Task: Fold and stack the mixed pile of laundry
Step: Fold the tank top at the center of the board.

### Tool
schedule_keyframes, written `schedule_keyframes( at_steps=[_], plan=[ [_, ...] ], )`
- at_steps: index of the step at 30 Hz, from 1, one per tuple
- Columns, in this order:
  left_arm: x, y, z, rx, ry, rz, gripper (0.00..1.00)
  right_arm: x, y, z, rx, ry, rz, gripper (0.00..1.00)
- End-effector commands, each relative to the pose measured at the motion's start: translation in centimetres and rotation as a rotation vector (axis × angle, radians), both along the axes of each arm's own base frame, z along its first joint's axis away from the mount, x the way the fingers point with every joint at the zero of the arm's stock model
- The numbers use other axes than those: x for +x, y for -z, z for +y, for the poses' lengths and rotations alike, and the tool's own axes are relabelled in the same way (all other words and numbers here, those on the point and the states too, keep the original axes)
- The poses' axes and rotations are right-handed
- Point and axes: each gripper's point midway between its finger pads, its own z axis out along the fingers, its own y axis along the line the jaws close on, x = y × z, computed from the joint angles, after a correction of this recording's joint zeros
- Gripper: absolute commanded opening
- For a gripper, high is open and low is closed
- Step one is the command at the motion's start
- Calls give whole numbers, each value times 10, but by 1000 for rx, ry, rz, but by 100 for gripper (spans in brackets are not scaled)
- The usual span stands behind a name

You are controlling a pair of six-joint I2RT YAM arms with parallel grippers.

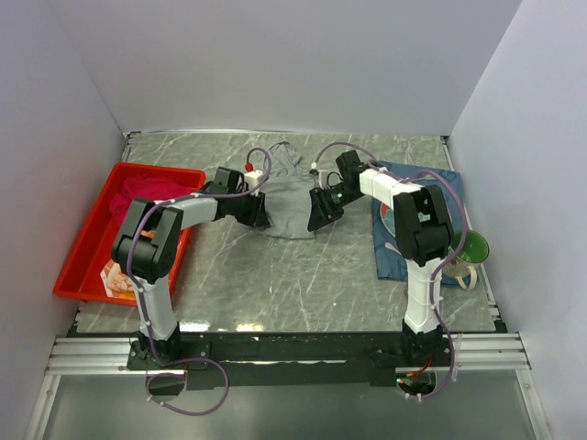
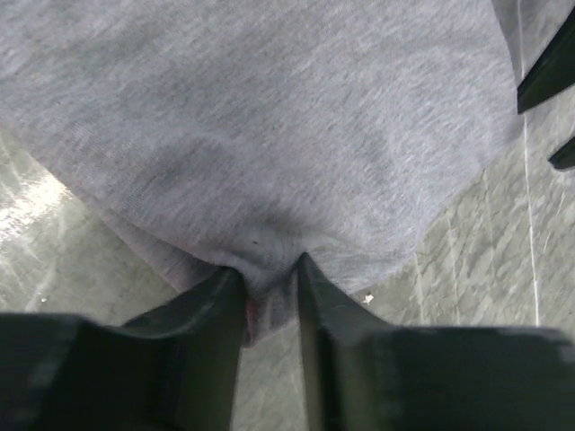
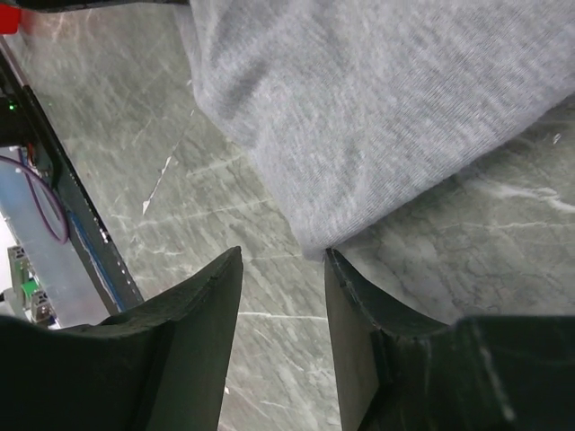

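Grey-veined stone bench (image 1: 303, 284), with a long grey garment (image 1: 289, 206) lying mid-bench, toward the back. It looks like soft, light, limp jersey that would sag if lifted, so it is best taken at the near hem corners. The left hand (image 2: 268, 269) pinches a fold of that hem. The right hand (image 3: 283, 256) is spread, straddling the other corner without gripping.

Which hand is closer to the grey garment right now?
Left. The left hand grips a bunched edge of the grey garment; the right hand sits just off a corner of it, open, with nothing in it.
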Motion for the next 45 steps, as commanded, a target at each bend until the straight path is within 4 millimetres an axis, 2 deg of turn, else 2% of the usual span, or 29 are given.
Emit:
schedule_keyframes(
  at_steps=[1,3,8,15,16,19,20,22,27,29,34,35,37,39,42,43,44,45],
  plan=[
    [1,-8,-8,-6,38,-7,27,11,2,3,-4,10,8,48],
    [-2,-8,-7,4,44,-2,22,12,5,3,-9,12,19,45],
    [-17,-12,-2,6,44,10,2,13,10,5,-37,19,28,42],
    [-41,-34,0,-42,31,23,1,14,17,-1,-81,38,23,40],
    [-46,-38,1,-54,33,27,1,13,17,1,-74,37,30,38],
    [-59,-42,1,-75,27,55,1,11,17,4,-66,25,36,18],
    [-63,-43,1,-87,20,69,1,11,16,5,-62,23,40,6],
    [-73,-42,3,-94,14,94,3,9,12,5,-49,13,33,0],
    [-86,-38,10,-97,-38,150,6,-1,-2,-4,-54,4,-9,0],
    [-80,-41,13,-107,-80,139,12,-8,-2,-6,-61,-12,-12,0],
    [-70,-42,10,-126,-104,178,17,-31,0,-15,-75,-58,33,0],
    [-76,-38,12,-108,-102,215,18,-36,0,-18,-82,-65,40,0],
    [-81,-37,14,-95,-91,246,27,-43,2,-22,-92,-85,41,0],
    [-96,-35,15,-92,-68,280,39,-55,3,-27,-98,-104,58,0],
    [-109,-37,19,-92,-70,295,43,-65,6,-29,-98,-123,77,0],
    [-109,-37,23,-74,-85,284,43,-65,6,-31,-104,-125,73,1],
    [-110,-41,26,-66,-86,265,43,-66,5,-32,-111,-132,62,13],
    [-111,-52,28,-64,-89,227,43,-65,4,-34,-116,-145,44,17]
  ],
)
